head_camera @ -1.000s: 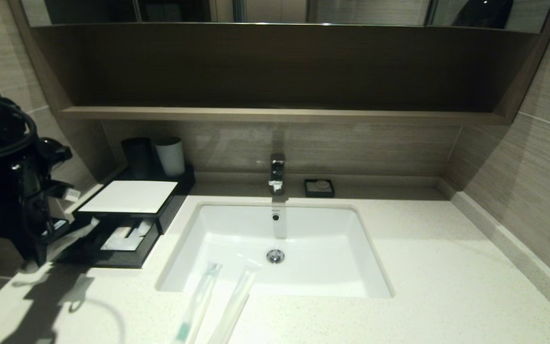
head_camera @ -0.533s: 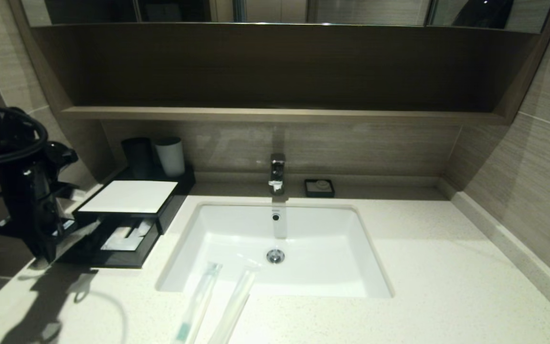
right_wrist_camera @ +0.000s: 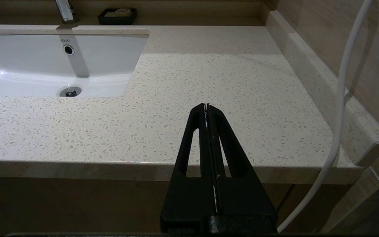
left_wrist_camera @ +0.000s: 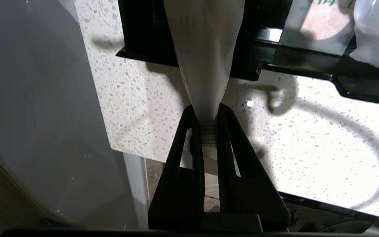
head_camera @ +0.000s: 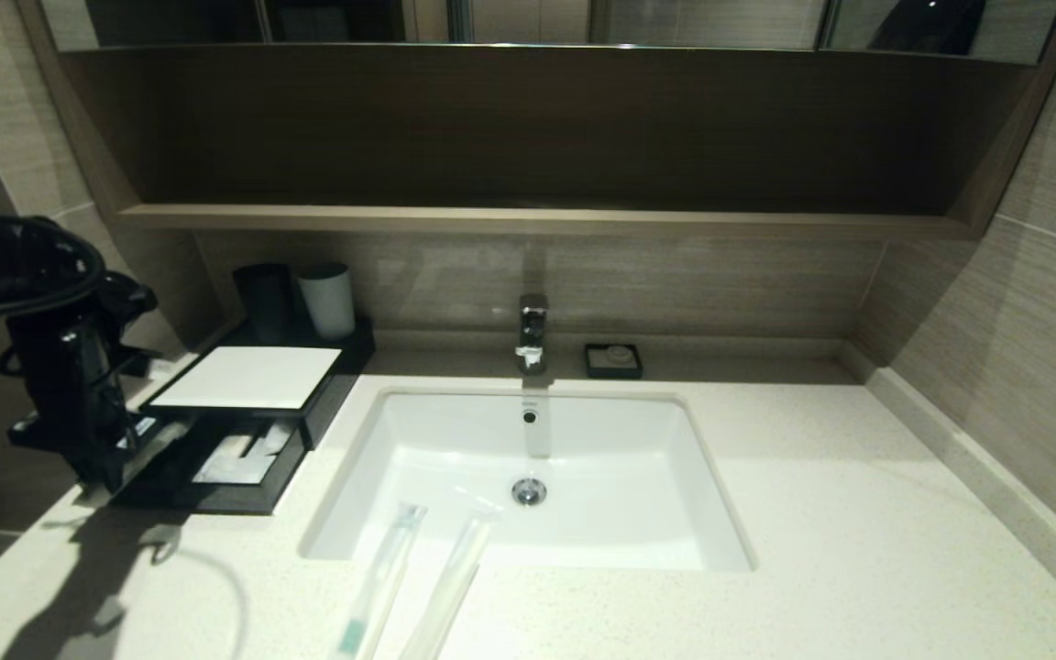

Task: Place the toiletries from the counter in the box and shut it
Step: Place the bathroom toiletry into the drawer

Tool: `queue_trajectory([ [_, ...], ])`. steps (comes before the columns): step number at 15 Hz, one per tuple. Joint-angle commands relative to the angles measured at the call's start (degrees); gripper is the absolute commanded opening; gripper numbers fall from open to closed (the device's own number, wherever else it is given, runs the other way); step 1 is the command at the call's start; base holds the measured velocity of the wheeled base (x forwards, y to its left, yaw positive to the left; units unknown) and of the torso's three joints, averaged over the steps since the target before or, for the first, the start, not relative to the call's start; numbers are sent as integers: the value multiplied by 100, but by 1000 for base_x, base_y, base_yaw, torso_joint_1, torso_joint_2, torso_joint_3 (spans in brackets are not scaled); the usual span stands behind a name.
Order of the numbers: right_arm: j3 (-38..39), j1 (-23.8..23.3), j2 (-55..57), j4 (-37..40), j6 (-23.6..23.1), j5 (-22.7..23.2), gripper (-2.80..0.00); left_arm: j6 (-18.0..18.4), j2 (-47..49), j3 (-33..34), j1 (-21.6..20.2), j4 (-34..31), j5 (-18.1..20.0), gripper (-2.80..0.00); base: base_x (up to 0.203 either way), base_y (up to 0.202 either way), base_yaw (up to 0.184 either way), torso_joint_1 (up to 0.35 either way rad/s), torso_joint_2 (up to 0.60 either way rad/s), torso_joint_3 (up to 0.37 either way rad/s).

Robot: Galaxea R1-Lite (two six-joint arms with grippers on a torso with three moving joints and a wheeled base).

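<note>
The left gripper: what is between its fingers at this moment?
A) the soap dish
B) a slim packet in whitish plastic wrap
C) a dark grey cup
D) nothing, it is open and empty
B: in the left wrist view the left gripper is pinched shut on the crimped end of a whitish packet, which reaches toward the black box.

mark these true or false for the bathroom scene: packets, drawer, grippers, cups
1. The left gripper is shut on a whitish packet. True.
2. The box has its front drawer closed. False: it is pulled out.
3. Two long packets lie on the counter at the sink's front edge. True.
4. The right gripper holds a packet. False: it is shut on nothing, out before the counter's front edge.
5. Two cups stand behind the box. True.
</note>
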State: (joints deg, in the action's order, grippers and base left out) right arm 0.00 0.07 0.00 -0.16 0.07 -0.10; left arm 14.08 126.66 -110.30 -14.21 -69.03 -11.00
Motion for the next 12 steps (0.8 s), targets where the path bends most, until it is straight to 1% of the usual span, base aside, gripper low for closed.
queue_trajectory([
  [1, 9, 1, -8, -2, 1, 1, -280, 14, 30, 0, -2, 45, -8, -280, 0, 0, 0, 0, 0, 0],
  [5, 9, 1, 0, -2, 1, 1, -280, 16, 25, 0, -2, 163, -8, -280, 0, 0, 0, 0, 0, 0],
  [12, 9, 1, 0, -2, 1, 1, -280, 25, 102, 0, 24, 559, -14, -280, 0, 0, 0, 0, 0, 0],
])
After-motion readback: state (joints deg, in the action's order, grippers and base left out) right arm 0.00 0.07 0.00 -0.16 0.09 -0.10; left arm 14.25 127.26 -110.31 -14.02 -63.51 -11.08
